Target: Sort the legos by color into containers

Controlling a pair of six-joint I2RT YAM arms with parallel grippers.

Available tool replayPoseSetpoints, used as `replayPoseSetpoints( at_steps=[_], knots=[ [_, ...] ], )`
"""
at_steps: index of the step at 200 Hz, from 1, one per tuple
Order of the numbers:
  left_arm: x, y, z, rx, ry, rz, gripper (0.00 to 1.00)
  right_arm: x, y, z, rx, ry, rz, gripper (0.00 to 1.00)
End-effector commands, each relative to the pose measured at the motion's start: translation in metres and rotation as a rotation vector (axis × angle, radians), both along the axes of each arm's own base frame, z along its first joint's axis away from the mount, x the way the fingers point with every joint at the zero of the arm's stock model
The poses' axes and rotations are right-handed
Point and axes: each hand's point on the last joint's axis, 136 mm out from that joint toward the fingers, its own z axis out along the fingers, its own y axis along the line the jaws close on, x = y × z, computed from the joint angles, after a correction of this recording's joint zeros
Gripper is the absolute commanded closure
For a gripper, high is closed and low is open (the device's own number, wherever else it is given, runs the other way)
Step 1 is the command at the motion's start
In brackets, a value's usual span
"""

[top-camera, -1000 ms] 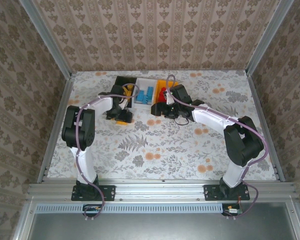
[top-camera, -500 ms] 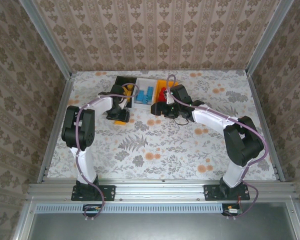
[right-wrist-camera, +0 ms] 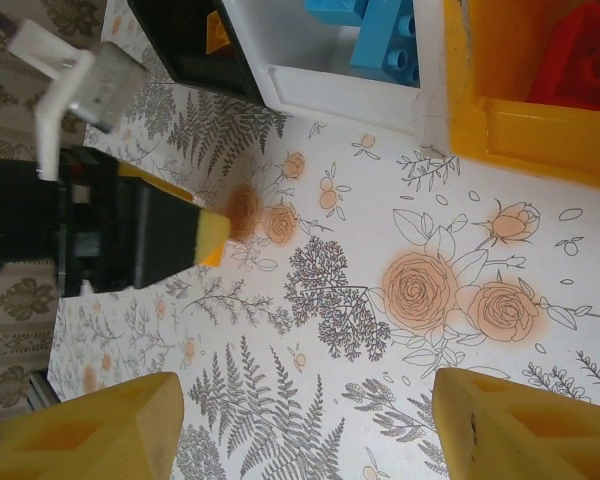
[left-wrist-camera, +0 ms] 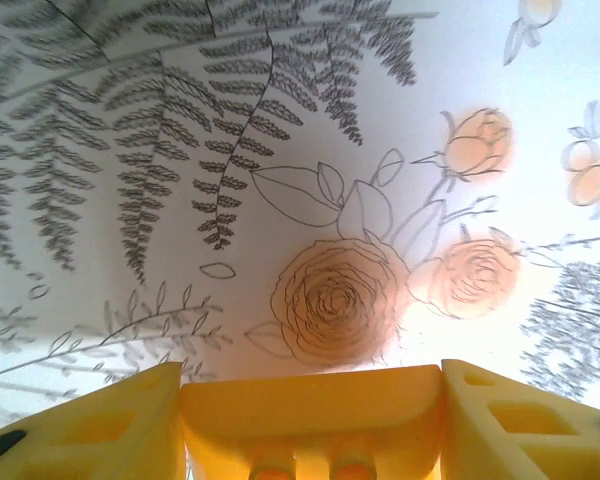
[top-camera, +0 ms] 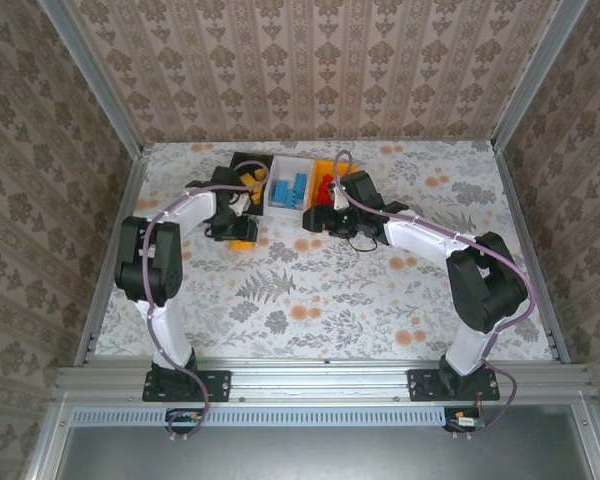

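Left arm (top-camera: 145,262) swung leftward — left jaws clenched on yellow studded lego (left-wrist-camera: 310,415); right jaws open, empty.

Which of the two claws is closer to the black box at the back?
Left. The left gripper, holding a yellow brick, is just in front of the black bin. The right gripper is farther along, before the orange bin, past the white bin.
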Motion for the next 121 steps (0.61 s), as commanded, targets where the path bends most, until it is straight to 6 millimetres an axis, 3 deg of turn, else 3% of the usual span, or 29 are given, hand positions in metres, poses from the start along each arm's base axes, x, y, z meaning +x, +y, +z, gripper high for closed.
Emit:
replayPoseSetpoints(
  at_steps=[1,58,121],
  knots=[
    [0.013,-0.003,0.044,-0.072,-0.068,0.038,0.43,0.0,-0.006,0.0,-0.002,-0.006,-0.018,0.32],
    [0.071,0.009,0.091,-0.087,-0.211,0.088,0.43,-0.009,-0.012,0.003,-0.02,-0.006,-0.014,0.32],
    [0.158,0.006,0.101,-0.063,-0.334,0.094,0.42,-0.043,-0.033,0.001,-0.055,0.009,-0.019,0.32]
  ],
)
